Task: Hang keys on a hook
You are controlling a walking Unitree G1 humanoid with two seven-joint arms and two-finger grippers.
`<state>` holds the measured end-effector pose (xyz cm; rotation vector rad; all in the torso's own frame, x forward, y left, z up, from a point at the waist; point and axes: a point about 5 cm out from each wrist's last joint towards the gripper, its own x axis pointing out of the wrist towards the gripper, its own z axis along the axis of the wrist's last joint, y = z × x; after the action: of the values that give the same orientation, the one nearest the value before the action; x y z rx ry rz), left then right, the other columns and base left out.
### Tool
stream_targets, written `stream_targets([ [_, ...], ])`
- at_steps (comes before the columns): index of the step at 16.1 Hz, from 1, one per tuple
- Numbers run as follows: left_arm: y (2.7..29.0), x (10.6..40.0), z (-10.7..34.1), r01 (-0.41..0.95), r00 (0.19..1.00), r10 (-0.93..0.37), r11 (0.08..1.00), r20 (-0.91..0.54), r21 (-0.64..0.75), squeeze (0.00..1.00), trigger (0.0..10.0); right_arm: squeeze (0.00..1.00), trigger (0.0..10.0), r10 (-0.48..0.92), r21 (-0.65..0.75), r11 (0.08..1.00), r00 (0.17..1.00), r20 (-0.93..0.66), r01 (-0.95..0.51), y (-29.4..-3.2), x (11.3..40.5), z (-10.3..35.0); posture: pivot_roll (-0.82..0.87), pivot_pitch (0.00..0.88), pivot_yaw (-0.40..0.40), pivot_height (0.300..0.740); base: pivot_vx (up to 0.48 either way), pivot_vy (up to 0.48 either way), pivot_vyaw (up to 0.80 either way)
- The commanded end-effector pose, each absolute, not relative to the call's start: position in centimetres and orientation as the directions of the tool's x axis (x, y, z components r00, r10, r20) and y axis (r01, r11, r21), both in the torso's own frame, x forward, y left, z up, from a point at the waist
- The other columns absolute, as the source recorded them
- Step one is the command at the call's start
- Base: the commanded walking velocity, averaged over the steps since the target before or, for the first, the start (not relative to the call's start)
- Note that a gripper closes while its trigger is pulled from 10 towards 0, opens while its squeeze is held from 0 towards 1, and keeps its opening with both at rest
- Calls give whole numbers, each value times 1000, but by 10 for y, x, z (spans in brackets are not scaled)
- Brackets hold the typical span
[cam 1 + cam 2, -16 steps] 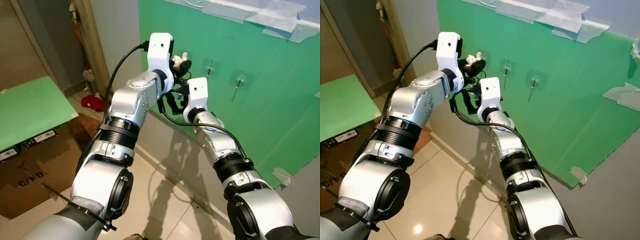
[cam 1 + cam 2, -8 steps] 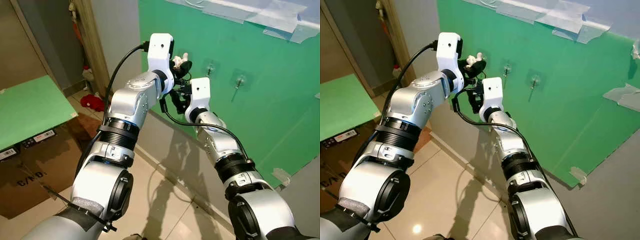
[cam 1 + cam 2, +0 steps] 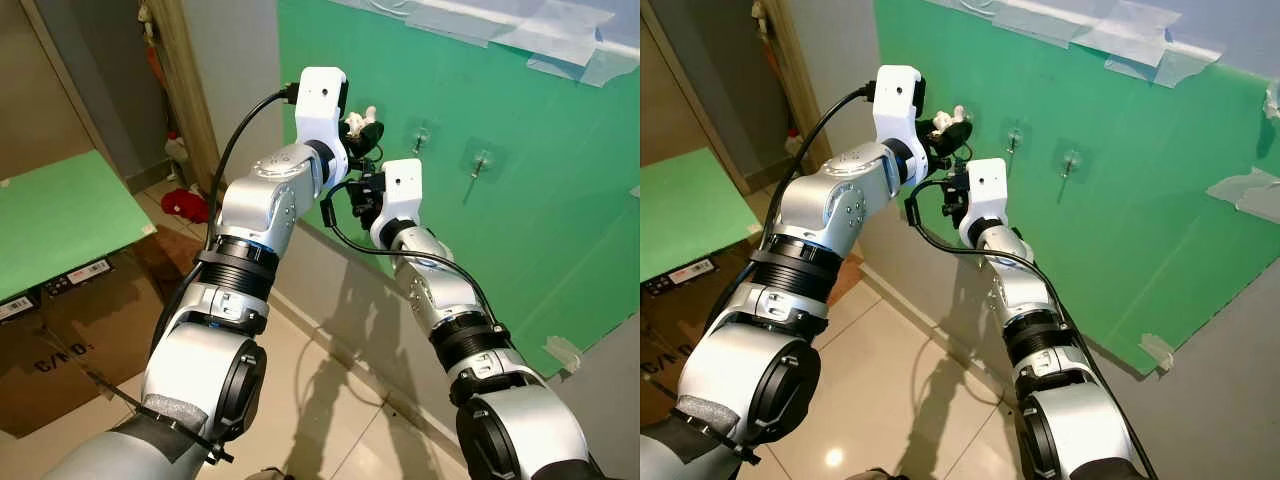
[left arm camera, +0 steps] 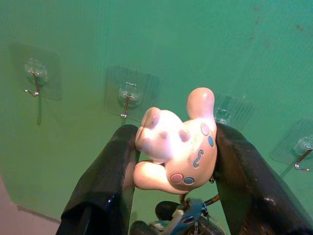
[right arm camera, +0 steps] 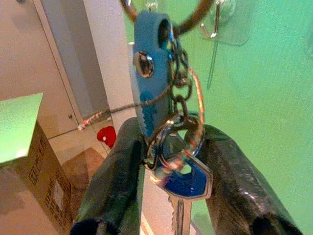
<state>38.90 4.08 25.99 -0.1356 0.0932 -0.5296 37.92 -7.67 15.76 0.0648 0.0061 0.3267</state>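
My left gripper (image 3: 362,128) is raised close to the green wall board (image 3: 560,200), shut on a pink-and-white toy figure (image 4: 177,147) of the key bunch. From the toy hang a blue strap (image 5: 149,73), rings and a blue-headed key (image 5: 183,182). Just beneath, my right gripper (image 3: 360,196) is held level, and its fingers (image 5: 122,166) press on both sides of the key ring. Clear stick-on hooks (image 3: 421,135) (image 3: 482,160) sit on the board to the right of both grippers; more hooks (image 4: 126,100) lie straight beyond the toy.
A cardboard box with a green top (image 3: 55,220) stands at the left. A red object (image 3: 188,205) lies on the tiled floor by a wooden door frame (image 3: 190,90). Tape strips (image 3: 560,35) hold the board's upper edge.
My right gripper has stayed below the left one and has the hanging keys between its fingers. The left arm has stayed still.
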Motion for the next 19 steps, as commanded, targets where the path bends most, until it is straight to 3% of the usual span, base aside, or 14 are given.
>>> stream_targets([
  [1,41,388,261,499,859,-509,855,-48,-142,0,0,0,0,317,82,945,948,14,-317,-78,379,159,-56,0,28,740,0,0,0],
  [13,49,392,259,468,877,-477,875,-56,-125,0,0,0,0,320,85,943,947,16,-320,-80,377,159,-58,0,30,740,0,0,0],
  [14,50,392,259,471,877,-476,878,-56,-89,0,4667,0,0,321,86,943,947,15,-321,-80,377,158,-58,0,29,740,0,0,0],
  [15,50,392,258,465,880,-470,882,-61,-79,0,10000,0,0,321,87,943,947,14,-321,-80,376,158,-58,0,30,740,0,0,0],
  [17,51,392,259,471,878,-474,880,-58,-68,0,10000,0,0,323,87,942,946,14,-323,-80,376,158,-56,0,30,740,0,0,0],
  [18,52,393,259,461,883,-465,885,-56,-68,1000,10000,0,0,323,87,942,946,13,-323,-80,376,158,-57,0,30,740,0,0,0],
  [19,54,394,258,447,890,-451,892,-64,-74,1000,10000,0,0,324,87,942,946,12,-324,-80,376,158,-56,0,30,740,0,0,0],
])
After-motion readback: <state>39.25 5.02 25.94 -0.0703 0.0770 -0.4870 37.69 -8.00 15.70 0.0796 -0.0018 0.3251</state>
